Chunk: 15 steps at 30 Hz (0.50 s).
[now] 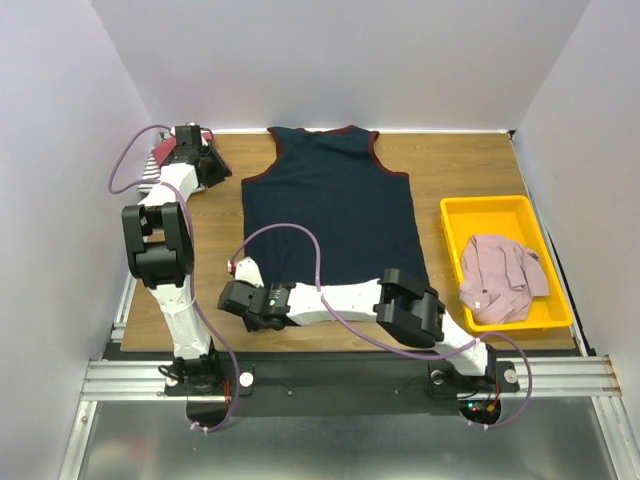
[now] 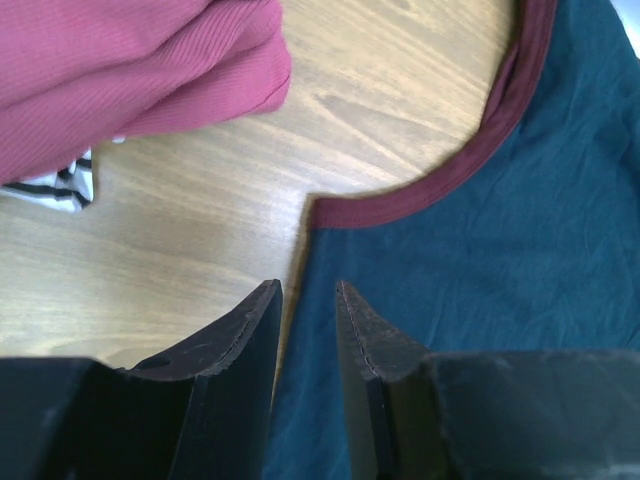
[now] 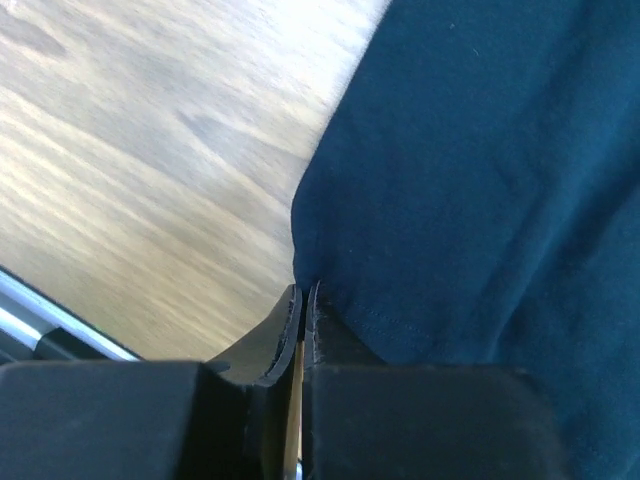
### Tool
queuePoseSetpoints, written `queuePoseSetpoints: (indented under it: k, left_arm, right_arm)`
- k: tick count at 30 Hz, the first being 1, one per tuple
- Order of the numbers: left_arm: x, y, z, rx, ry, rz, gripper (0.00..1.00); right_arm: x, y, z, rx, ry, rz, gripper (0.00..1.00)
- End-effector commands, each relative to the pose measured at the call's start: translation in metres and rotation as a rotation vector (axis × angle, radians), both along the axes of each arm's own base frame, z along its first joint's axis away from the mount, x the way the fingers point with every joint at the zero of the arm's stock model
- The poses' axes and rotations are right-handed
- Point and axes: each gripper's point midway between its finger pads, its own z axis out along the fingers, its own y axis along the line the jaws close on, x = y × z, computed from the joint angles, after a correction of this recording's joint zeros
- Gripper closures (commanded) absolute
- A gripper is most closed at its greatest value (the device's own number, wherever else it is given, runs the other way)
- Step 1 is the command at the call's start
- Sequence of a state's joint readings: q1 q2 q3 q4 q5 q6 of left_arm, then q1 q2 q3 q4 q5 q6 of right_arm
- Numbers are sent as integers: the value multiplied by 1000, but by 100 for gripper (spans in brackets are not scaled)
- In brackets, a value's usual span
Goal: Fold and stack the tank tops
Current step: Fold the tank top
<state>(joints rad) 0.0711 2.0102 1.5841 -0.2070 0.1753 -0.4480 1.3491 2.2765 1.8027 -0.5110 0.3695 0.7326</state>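
Note:
The navy tank top (image 1: 335,215) with maroon trim lies spread flat in the middle of the table, neck toward the far wall. At its near left hem corner my right gripper (image 1: 240,268) (image 3: 304,290) is shut on the navy cloth (image 3: 480,180). My left gripper (image 1: 228,175) (image 2: 308,288) is at the far left, open, its fingers in the air near the navy top's side edge (image 2: 450,270) just below the armhole. Beside it lie a bunched red tank top (image 2: 130,60) and a black-white striped one (image 2: 60,185). A pale pink tank top (image 1: 500,275) lies crumpled in the tray.
A yellow plastic tray (image 1: 480,205) stands at the right side of the wooden table (image 1: 460,165). White walls close in the left, far and right sides. A metal rail (image 1: 350,375) runs along the near edge.

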Motion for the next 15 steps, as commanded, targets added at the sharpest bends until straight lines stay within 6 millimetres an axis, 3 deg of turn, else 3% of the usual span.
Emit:
queuePoseSetpoints:
  k: [1,2,3,8,11,15]
  left_arm:
    - [-6,-4,38,-16,-87,14,61]
    - [-13,-4,38,-29,-86,30,62]
    - [-16,-5,36,-37,-87,36,62]
    - [-33,-15,19,-63,-71,27,60]
    - [-37,-29,10,-77,-61,-19,59]
    - [-37,-27,-8,-64,-16,-16,59]
  right_arm:
    - [-7,-22,17,-4,-4,3,100]
    - [-9,-23,40,46,-11,11,100]
    - [-12,-29,27,29,2,17,100]
    - [-30,-56,43,80,47,44,100]
    - [-38,-58,47,108,79,63,100]
    - [-39,-54,52,125,88,70,100]
